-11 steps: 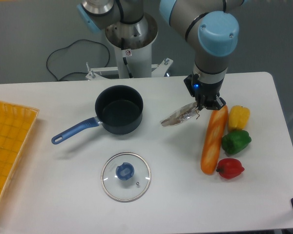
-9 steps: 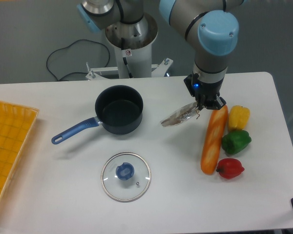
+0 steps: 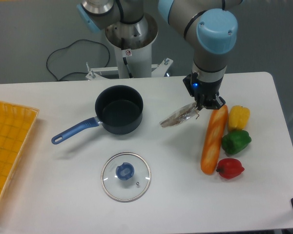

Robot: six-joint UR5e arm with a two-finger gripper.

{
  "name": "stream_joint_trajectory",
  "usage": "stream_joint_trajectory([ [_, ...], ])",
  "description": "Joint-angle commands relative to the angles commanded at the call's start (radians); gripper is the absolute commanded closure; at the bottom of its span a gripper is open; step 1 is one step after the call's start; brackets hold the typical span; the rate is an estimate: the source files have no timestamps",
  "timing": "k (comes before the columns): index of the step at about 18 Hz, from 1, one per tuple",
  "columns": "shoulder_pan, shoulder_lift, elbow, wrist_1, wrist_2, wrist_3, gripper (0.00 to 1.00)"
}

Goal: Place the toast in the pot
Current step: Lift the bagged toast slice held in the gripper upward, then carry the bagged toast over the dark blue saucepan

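The gripper [image 3: 203, 105] is seen clamped on the right end of the toast [image 3: 177, 116], which is held tilted, its left end dipping toward the desk [image 3: 176, 195]. The pot [image 3: 119, 109] is placed well to the gripper's left, a glass lid [image 3: 126, 176] below-left of it. A baguette [image 3: 214, 139] lies just beside the gripper, below-right, with three peppers [image 3: 236, 141] further right.

Silver-grey arm segments, light blue joint caps; black end effector [image 3: 203, 108], small blue light.
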Motion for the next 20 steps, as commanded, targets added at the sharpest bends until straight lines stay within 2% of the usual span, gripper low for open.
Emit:
stream_joint_trajectory([
  [4, 0.002, 0.023, -0.011, -0.002, -0.005, -0.022, 0.96],
  [7, -0.006, 0.067, -0.031, 0.000, -0.015, -0.092, 0.95],
  [9, -0.020, 0.107, -0.057, 0.008, -0.032, -0.112, 0.95],
  [13, -0.018, 0.190, -0.138, 0.060, -0.104, -0.130, 0.95],
  [18, -0.020, 0.261, -0.192, 0.064, -0.115, -0.153, 0.95],
  [20, -0.020, 0.296, -0.216, 0.066, -0.153, -0.163, 0.95],
])
